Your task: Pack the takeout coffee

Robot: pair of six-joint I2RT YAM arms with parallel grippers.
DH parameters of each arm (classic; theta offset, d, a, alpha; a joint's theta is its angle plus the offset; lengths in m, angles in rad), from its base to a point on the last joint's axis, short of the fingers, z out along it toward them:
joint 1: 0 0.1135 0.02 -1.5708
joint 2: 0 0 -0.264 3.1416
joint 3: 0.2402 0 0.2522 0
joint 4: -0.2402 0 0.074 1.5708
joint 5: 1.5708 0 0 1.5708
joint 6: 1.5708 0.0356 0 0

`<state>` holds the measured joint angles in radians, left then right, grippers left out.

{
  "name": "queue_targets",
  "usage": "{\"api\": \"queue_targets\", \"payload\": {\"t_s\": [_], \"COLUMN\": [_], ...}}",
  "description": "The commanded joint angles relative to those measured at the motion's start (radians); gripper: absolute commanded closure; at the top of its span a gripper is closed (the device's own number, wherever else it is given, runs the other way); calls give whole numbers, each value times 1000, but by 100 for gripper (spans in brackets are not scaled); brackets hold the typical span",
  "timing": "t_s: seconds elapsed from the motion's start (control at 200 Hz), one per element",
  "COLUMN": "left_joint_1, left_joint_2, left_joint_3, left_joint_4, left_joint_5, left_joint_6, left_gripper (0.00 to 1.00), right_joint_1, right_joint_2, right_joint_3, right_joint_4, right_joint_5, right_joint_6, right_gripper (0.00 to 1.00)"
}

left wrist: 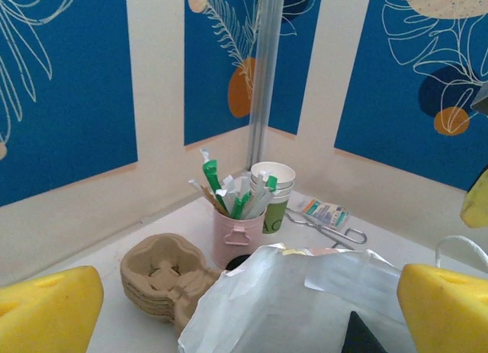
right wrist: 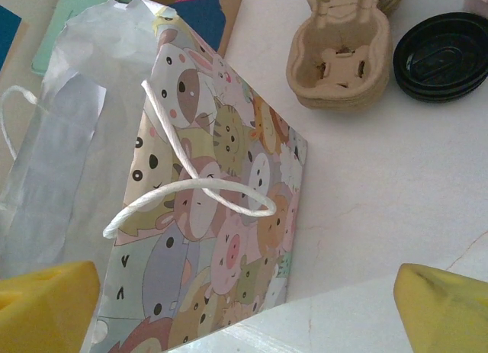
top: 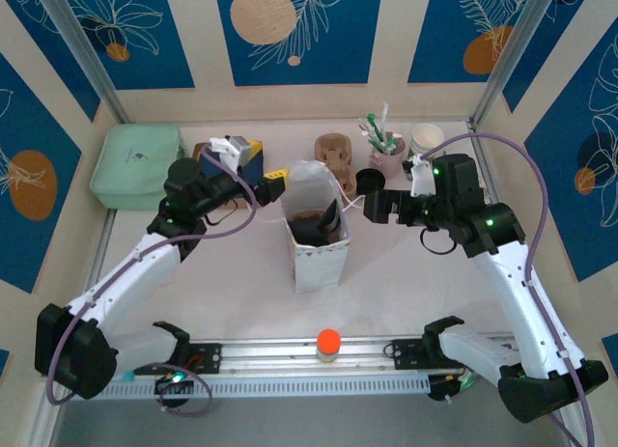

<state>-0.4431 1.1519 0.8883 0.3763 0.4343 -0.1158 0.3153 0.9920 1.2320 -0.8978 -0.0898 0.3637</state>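
Observation:
A paper bag [top: 317, 244] with cartoon animals [right wrist: 221, 216] stands open mid-table, its white lining [left wrist: 305, 307] facing up. In its mouth sits a dark brown and black shape [top: 314, 225]; I cannot tell whether it is the takeout coffee. My left gripper [top: 275, 181] hovers open at the bag's upper left rim, its yellow pads [left wrist: 46, 311] wide apart with nothing between them. My right gripper [top: 372, 208] is open just right of the bag, holding nothing, and its pads [right wrist: 442, 307] are just short of the bag's side and loose cord handle [right wrist: 191, 189].
Behind the bag are a stack of pulp carriers [top: 333, 153], black lids [top: 370, 181], a pink tin of sticks [top: 386, 153] and lidless cups [top: 426, 138]. Tongs [left wrist: 328, 231] lie by the right wall. A green box [top: 138, 165] sits far left.

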Motion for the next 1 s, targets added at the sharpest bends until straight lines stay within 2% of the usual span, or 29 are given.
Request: {"api": "queue_targets", "payload": {"t_s": [0.0,0.31,0.545,0.665,0.996], "left_joint_1": [-8,-8,-8,-8,-8], "left_joint_2": [-47,-138,-211,-246,-308], "left_joint_3": [-12,-6,-2,2,-15], "left_joint_4": [-33,-159,-264,-312,-396], "left_joint_5": [-41,-127,-222,-305,-417], "left_joint_6": [29,41,59,79,154], "left_gripper": [1,0,0,0,0], "right_joint_1": [7,9,11,12,18], "right_joint_2": [-7,-12,-7,-3,-34], "right_joint_3": [0,12,43,62,92], "right_joint_4": [7,13,26,33,90], "right_joint_5": [4,31,49,63,165], "right_joint_6": [-7,-7,-9,-12,-53], "right_gripper": [0,0,1,1,1]}}
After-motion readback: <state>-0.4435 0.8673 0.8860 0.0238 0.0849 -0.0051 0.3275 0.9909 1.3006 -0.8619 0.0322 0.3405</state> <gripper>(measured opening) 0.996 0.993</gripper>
